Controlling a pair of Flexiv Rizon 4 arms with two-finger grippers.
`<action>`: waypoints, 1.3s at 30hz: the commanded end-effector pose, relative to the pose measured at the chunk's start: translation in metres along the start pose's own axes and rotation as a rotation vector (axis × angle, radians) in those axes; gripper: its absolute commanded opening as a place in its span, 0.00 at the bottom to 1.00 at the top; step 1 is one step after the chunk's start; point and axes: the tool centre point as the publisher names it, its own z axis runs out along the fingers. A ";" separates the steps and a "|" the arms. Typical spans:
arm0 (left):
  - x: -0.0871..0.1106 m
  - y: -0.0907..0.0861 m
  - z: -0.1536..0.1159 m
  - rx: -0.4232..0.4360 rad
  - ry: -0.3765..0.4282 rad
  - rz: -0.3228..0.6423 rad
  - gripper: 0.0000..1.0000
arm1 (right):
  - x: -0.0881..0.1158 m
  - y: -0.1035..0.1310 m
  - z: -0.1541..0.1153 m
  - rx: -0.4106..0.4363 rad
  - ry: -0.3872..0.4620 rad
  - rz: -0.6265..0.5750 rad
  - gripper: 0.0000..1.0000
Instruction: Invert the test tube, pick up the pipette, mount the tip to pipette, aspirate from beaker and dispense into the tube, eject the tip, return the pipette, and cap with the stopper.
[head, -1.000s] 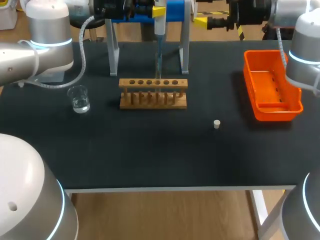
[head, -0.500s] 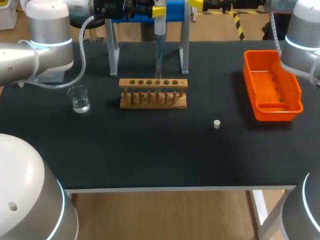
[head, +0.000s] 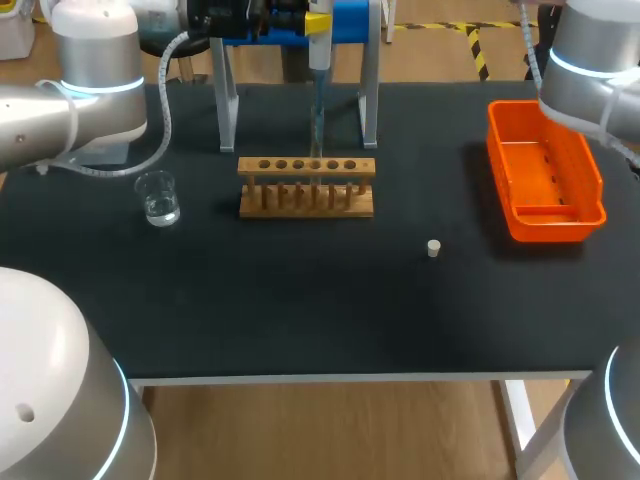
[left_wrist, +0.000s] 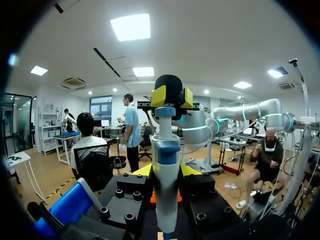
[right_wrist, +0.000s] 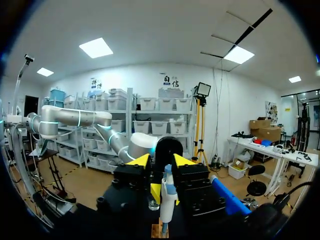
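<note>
Counted on the table (head: 300, 310), placed by the rack (head: 306, 186), which has 6 holes: 1 stopper (head: 433, 248) is seen in front and to its right, lying loose. 1 beaker (head: 158, 197) is set just left, w/ clear liquid at the bottom. 1 orange bin (head: 590, 185) is set well to the right. 1 pipette (head: 318, 30) is held by the left end effector over the rack. Of 2 arms, the left end effector (left_wrist: 165, 171) is levelled right at the pipette, and its grip is closed on it. The right end effector (right_wrist: 161, 161) is aimed at the pipette from farther off, tips apart, nothing clamped.
</note>
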 end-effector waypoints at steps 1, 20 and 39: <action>-0.001 0.000 0.000 0.001 0.003 0.001 0.00 | -0.006 0.006 0.010 0.009 0.008 0.000 0.00; -0.001 0.000 0.000 0.001 0.003 0.001 0.00 | -0.018 0.001 0.049 0.013 0.046 0.027 0.00; -0.001 0.000 0.000 0.001 0.003 0.001 0.00 | -0.017 -0.007 0.058 0.022 0.067 0.046 0.00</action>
